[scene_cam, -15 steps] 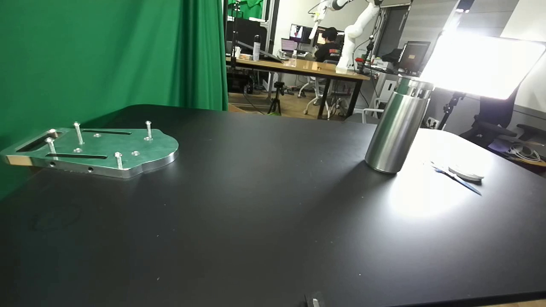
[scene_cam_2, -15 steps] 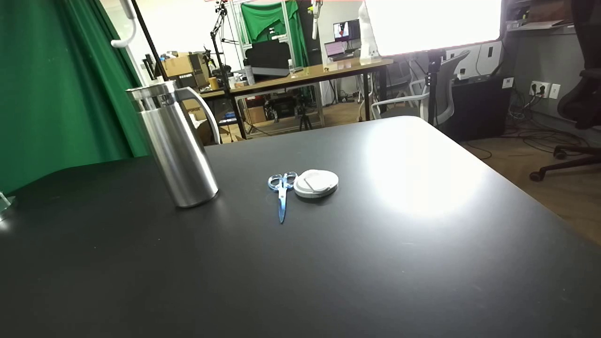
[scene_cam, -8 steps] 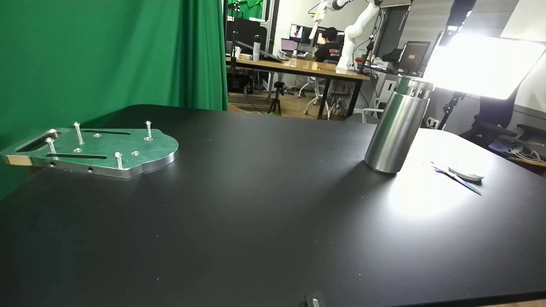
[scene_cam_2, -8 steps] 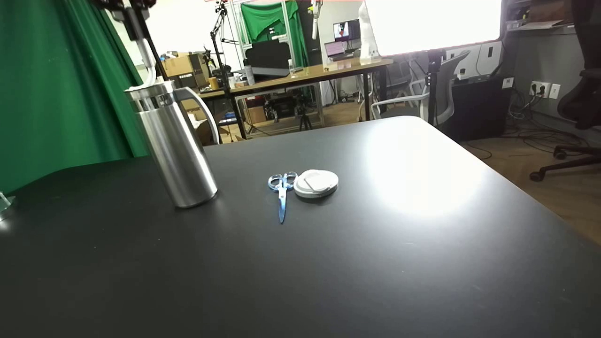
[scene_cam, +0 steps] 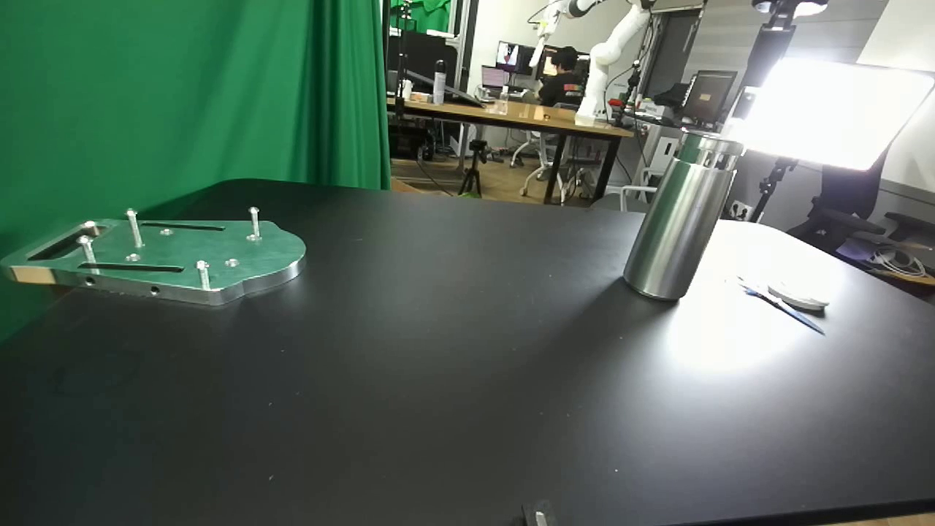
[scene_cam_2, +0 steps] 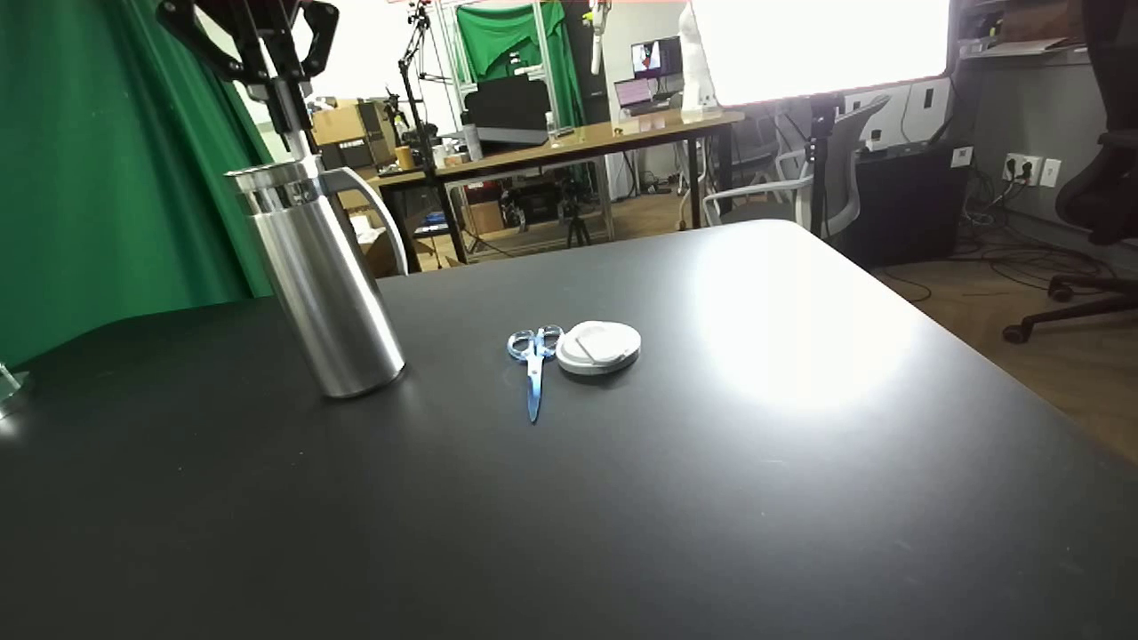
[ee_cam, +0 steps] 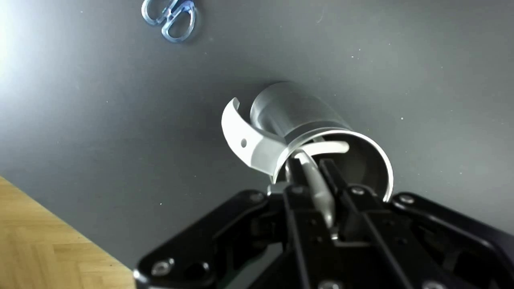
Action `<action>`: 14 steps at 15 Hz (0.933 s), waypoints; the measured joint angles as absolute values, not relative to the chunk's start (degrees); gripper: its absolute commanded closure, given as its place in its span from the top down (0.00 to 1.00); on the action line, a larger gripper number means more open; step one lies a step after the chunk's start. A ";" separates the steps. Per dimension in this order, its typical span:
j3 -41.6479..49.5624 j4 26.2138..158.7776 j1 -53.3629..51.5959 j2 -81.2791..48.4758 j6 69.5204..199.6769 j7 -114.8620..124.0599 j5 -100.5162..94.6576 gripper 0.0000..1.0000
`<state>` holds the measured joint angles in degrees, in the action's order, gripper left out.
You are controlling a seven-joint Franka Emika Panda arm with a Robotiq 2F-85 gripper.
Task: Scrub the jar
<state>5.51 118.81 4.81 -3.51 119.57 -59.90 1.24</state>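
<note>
The jar is a tall brushed-steel pitcher with a pale handle, standing lidless on the black table in both exterior views (scene_cam: 679, 223) (scene_cam_2: 324, 293). In the wrist view the jar (ee_cam: 295, 106) shows its round open mouth and dark inside. My gripper (scene_cam_2: 289, 129) is right above the mouth; in the wrist view the gripper (ee_cam: 311, 164) overlaps the rim on the handle side. Its fingers are shut on a white scrubbing tool (ee_cam: 321, 196) with a curved white end. The tool's lower part is inside the jar, mostly hidden by the wall in an exterior view (scene_cam_2: 296, 148).
Blue-handled scissors (scene_cam_2: 533, 364) and a round white case (scene_cam_2: 598, 348) lie beside the jar. A metal plate with upright bolts (scene_cam: 197, 248) lies at the table's far end. A bright lamp panel (scene_cam: 825, 109) stands behind the table (scene_cam: 438, 380). A green curtain (scene_cam: 182, 95) borders it.
My gripper has come down from above with the white tool, and the tool's curved end has gone from above the jar into its mouth. The jar has shifted slightly on the table.
</note>
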 measured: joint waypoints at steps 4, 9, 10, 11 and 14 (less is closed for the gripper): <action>5.38 118.78 4.81 -3.79 119.23 -59.88 1.23 0.61; 4.48 118.99 4.69 -4.35 118.12 -59.63 0.18 0.68; 4.32 119.09 4.68 -4.36 118.04 -59.59 0.08 0.73; 4.27 119.15 4.68 -4.36 118.02 -59.59 0.04 0.74; 4.27 119.21 4.68 -4.36 118.01 -59.59 0.02 0.73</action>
<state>4.27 119.21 4.68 -4.36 118.01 -59.59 0.02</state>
